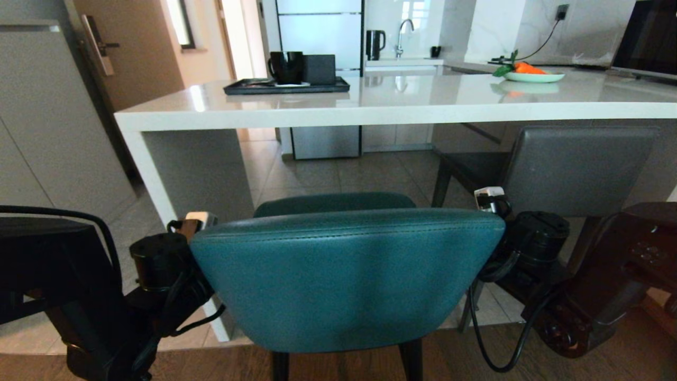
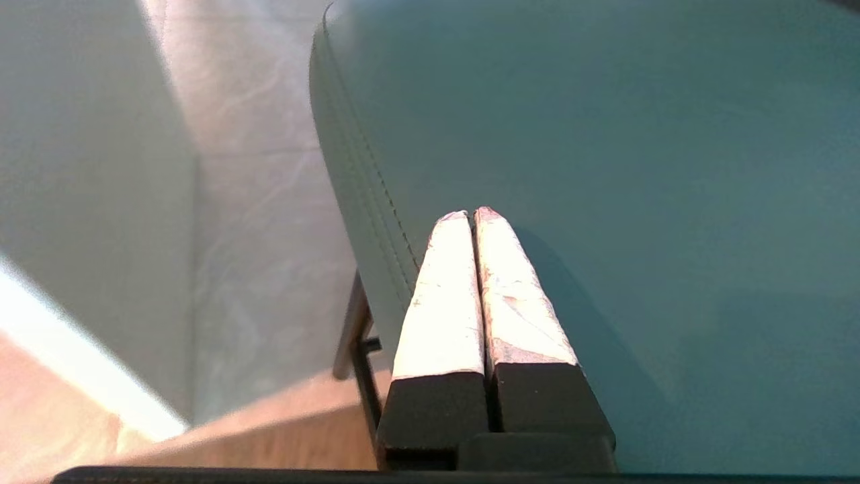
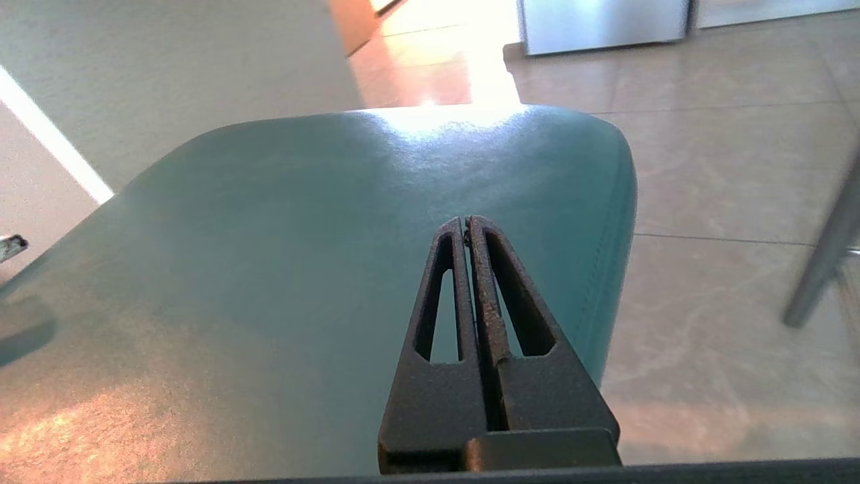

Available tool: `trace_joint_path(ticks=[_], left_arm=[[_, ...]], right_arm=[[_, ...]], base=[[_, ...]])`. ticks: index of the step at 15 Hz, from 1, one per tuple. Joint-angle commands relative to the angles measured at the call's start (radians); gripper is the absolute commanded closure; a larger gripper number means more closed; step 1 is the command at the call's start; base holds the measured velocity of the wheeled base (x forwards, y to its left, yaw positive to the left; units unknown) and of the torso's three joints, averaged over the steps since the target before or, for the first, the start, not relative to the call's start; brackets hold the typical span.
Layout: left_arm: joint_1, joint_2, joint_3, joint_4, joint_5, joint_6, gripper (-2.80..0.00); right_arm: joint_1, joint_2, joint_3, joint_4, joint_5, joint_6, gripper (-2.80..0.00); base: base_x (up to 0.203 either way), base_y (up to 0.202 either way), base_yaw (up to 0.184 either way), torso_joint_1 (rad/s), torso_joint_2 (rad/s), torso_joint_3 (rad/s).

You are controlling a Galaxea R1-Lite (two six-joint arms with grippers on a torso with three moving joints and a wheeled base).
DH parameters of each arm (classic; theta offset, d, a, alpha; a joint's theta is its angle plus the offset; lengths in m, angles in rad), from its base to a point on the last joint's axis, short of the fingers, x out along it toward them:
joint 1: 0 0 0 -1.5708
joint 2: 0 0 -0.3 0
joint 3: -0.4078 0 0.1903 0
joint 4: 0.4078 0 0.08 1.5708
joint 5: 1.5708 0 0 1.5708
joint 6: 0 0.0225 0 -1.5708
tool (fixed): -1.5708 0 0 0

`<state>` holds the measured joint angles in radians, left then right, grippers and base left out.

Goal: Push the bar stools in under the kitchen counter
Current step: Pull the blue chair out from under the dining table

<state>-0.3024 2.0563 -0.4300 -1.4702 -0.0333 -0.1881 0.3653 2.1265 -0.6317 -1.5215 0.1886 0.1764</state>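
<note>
A brown door (image 1: 127,47) with a lever handle stands at the far left beside pale cabinet fronts (image 1: 42,121). Beige floor tiles (image 1: 317,174) give way to dark wood flooring (image 1: 476,354) nearby. At the back, a tall fridge (image 1: 320,32), a black kettle (image 1: 374,44) and a chrome tap (image 1: 403,34) line a bright, daylit, marble-look wall (image 1: 529,26).

A home kitchen: white counter (image 1: 402,108), sink tap (image 1: 405,32), kettle (image 1: 375,44), fridge (image 1: 320,32), fruit plate (image 1: 533,76).
</note>
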Motion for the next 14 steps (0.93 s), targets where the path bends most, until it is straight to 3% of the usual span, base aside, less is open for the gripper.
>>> trace_joint_path(ticks=[1,8,14], left_arm=[[0.017,-0.041,0.018,-0.013,-0.006,-0.005,0.0],[-0.057,0.029,-0.045,-0.01,0.012,-0.026,0.0],[-0.006,-0.107,0.129,-0.01,0.01,-0.027,0.0]], right_arm=[[0.016,0.0,-0.001,-0.009,0.001,0.003,0.0],[0.016,-0.118,0.21,-0.009,-0.033,0.043,0.0],[0.047,-0.055,0.16,-0.009,-0.031,0.043,0.0]], base=[[0.0,0.0,0.0,0.0,0.0,0.0],[0.0,0.0,0.0,0.0,0.0,0.0],[0.0,0.0,0.0,0.0,0.0,0.0]])
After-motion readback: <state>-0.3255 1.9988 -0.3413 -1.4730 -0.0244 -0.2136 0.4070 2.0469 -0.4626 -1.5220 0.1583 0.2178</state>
